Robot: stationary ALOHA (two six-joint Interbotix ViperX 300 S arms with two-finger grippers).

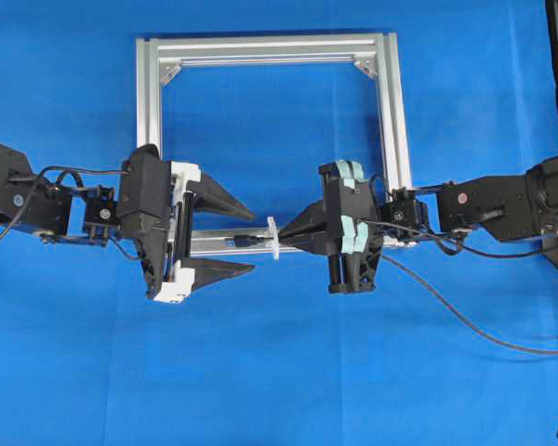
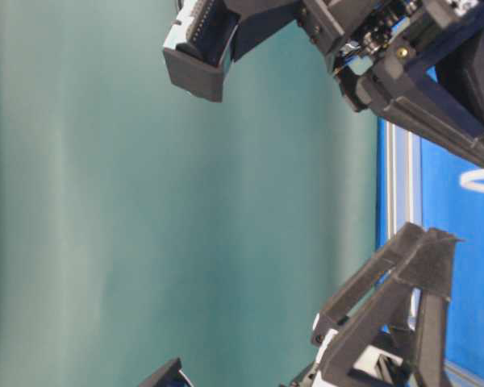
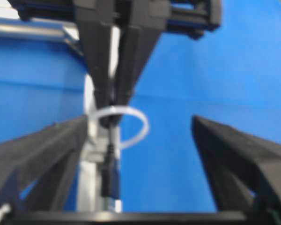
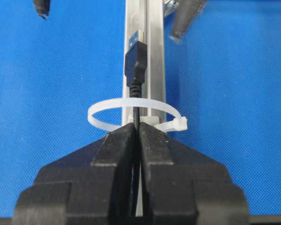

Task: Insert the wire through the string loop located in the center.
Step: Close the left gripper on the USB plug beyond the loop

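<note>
Blue cloth (image 1: 279, 372) covers the table beneath a silver frame (image 1: 395, 111).

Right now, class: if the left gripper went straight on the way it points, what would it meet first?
Probably the wire's plug, which lies between the open left gripper jaws, then the string loop; depth is uncertain.

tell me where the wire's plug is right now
In the right wrist view the plug lies along the silver frame bar, just past the string loop, ahead of the right gripper.
</note>
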